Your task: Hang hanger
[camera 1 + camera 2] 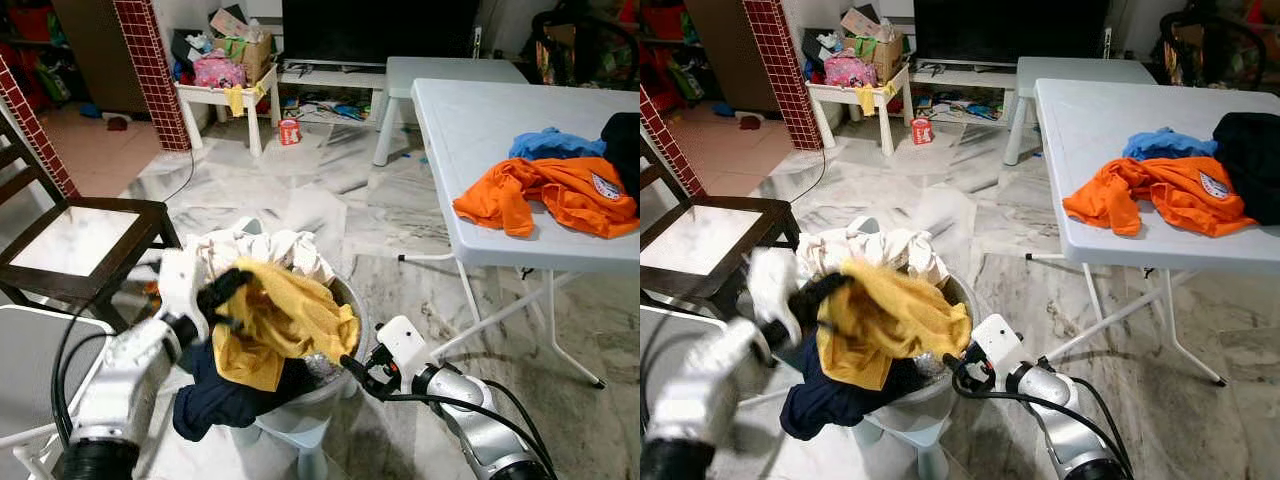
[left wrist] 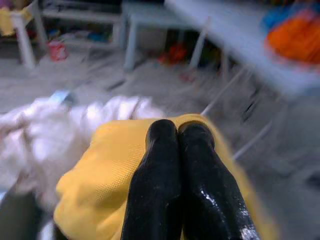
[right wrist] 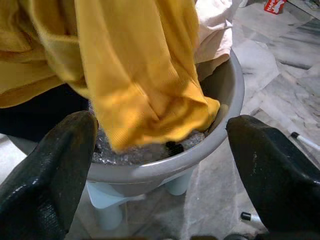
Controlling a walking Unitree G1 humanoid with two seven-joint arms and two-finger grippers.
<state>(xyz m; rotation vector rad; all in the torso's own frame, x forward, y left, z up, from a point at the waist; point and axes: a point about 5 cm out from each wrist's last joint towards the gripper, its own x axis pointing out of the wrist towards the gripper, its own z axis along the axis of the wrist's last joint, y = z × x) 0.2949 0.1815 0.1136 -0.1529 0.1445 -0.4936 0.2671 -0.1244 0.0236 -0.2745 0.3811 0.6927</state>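
Grey basin (image 3: pixel 220 135): holds yellow garment (image 1: pixel 285 320), dark navy cloth (image 1: pixel 215 400) spilling over its rim, white clothes (image 1: pixel 270 245) behind; right gripper (image 3: pixel 160 165) just before the rim, jaws spread wide; left gripper (image 1: pixel 222 293) with jaws pressed together, pinching the yellow garment; hanger not discernible; beyond, white table (image 1: pixel 470 140) bearing orange shirt (image 1: pixel 550 195).
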